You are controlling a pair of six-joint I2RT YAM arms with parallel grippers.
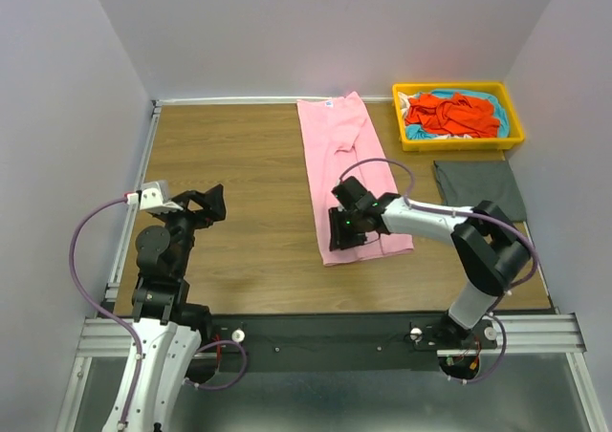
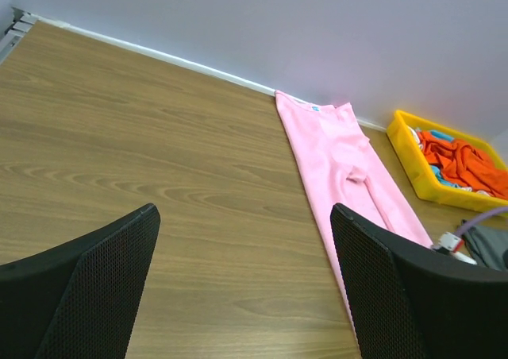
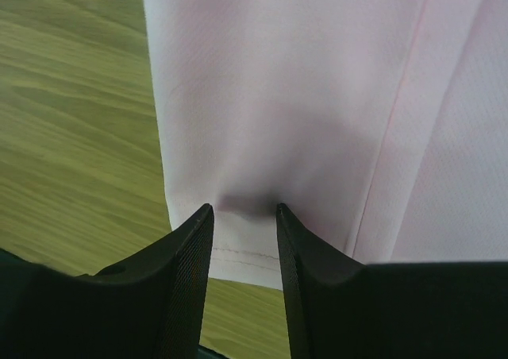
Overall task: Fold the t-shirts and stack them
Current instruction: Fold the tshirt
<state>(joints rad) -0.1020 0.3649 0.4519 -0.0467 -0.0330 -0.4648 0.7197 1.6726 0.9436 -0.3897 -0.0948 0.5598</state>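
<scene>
Left claw [image 2: 244,214]: wide open, nothing in it, up over bare wood surface [image 1: 239,155] on left side.
Right claw [image 3: 244,210]: almost closed, just over light pink shirt [image 1: 349,164] near hem, cloth flat beneath fingers.
Light pink shirt: long flat strip on surface, near middle, reaching to back wall.
Dark grey shirt [image 1: 478,185]: folded flat, right of pink one, not touching.
Far right corner: yellow tray [image 1: 459,144], orange-red shirt [image 1: 449,115] crumpled on top of turquoise shirt [image 1: 478,96] inside.
</scene>
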